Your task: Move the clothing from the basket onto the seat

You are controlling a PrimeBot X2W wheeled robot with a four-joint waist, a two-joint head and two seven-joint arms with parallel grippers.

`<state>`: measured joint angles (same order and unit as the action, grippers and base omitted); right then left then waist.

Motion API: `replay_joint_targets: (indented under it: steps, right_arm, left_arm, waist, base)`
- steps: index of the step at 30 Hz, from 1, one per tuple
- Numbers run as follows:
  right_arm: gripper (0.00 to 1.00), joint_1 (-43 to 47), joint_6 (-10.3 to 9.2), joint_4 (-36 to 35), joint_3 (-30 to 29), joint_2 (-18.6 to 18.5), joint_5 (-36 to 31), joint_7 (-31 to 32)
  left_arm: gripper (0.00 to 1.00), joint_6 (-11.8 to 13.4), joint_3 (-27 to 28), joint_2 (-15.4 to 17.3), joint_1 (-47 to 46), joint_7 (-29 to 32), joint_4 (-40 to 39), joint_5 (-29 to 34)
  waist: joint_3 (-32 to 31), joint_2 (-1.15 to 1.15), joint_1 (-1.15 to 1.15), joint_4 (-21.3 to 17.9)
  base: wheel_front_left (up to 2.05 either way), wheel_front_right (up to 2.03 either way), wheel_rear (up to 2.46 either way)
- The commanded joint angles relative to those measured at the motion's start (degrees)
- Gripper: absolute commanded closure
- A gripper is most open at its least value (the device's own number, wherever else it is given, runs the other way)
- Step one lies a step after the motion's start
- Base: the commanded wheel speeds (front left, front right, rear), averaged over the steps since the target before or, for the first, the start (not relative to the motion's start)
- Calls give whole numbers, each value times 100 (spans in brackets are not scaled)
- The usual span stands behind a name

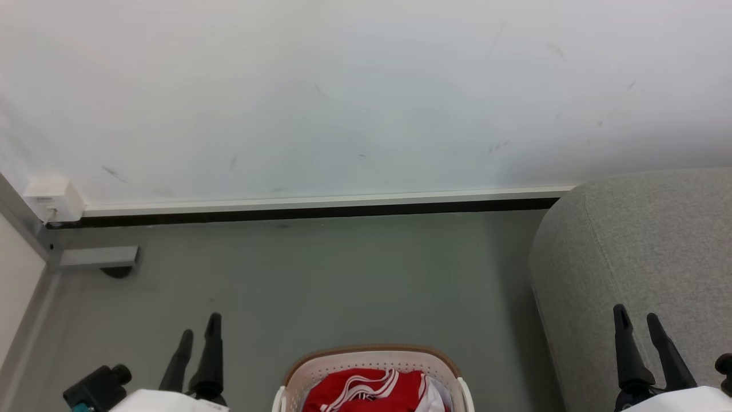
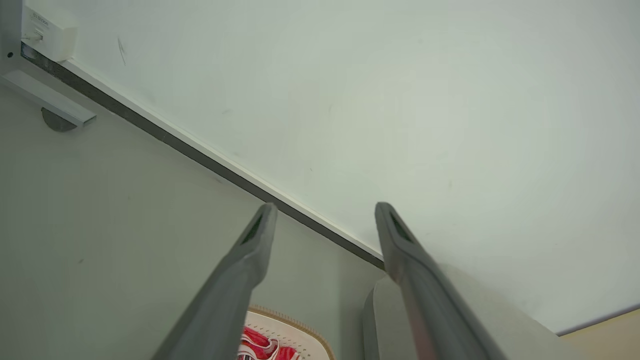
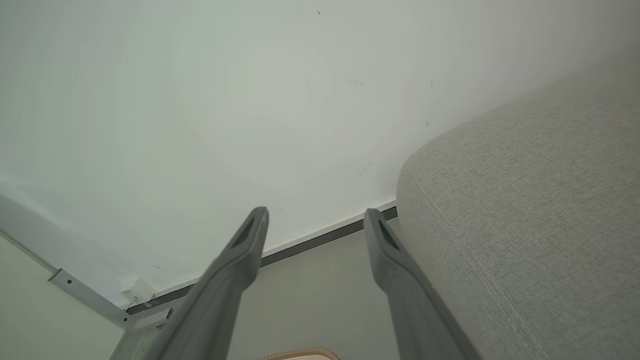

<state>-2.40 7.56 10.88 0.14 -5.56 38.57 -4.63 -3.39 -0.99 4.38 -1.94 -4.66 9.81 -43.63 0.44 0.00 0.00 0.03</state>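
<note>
Your left gripper hangs above the floor to the left of the basket. Its two dark fingers are spread with a clear gap, and nothing is held between them. Your right gripper is on the basket's other side, well apart from it, and it shows in front of the seat. It is parted about as much and is just as empty. Both sets of fingers point away from the basket's near side, toward the wall.

You can see the basket at the bottom middle of the head view, standing on the floor between the two grippers, with only its far rim and part of the inside in frame. The clothing lies inside it, red with white stripes, bunched up below the brown rim. At the right of the basket's inside, a bit of pale cloth shows beside the red.

The seat stands to the basket's right, near it but not touching, with floor showing between them. Beyond the basket, a dark skirting strip runs along the foot of the wall.
</note>
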Motion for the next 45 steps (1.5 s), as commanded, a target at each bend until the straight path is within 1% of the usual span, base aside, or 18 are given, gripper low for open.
replay_joint_targets:
  steps: [1, 7, 17, 27, 36, 45]
  right_arm:
    - [0, -55, -5, -78, 36, -68, -279, -76]
    - [0, -53, -6, -109, 56, -61, -679, -165]
    - [0, -9, -7, -169, 52, -39, -1413, -328]
    - [0, 30, -8, -216, 29, -3, -2031, -480]
    - [0, 71, -9, -269, -3, 11, -2479, -605]
    - [0, 107, -10, -266, -128, 91, -2687, -720]
  left_arm:
    - [0, 36, -36, 91, -5, -73, -115, 263]
    - [0, 94, -80, 127, 26, -164, -183, 597]
    - [0, 108, -121, 173, 71, -321, -274, 1216]
    - [0, 43, -111, 175, 87, -475, -239, 1805]
    - [0, 64, -53, 154, 126, -600, -258, 2315]
    - [0, 1, -13, 145, 158, -711, -177, 2781]
  waist:
    - [2, 0, 0, -5]
    - [7, 0, 0, -11]
    - [32, 0, 0, -26]
    - [50, 0, 0, -48]
    - [52, 0, 0, -72]
    - [68, 0, 0, -85]
  base:
    - [0, 0, 0]
    - [0, 0, 0]
    - [0, 0, 0]
    - [0, 0, 0]
    - [0, 0, 0]
    - [0, 0, 0]
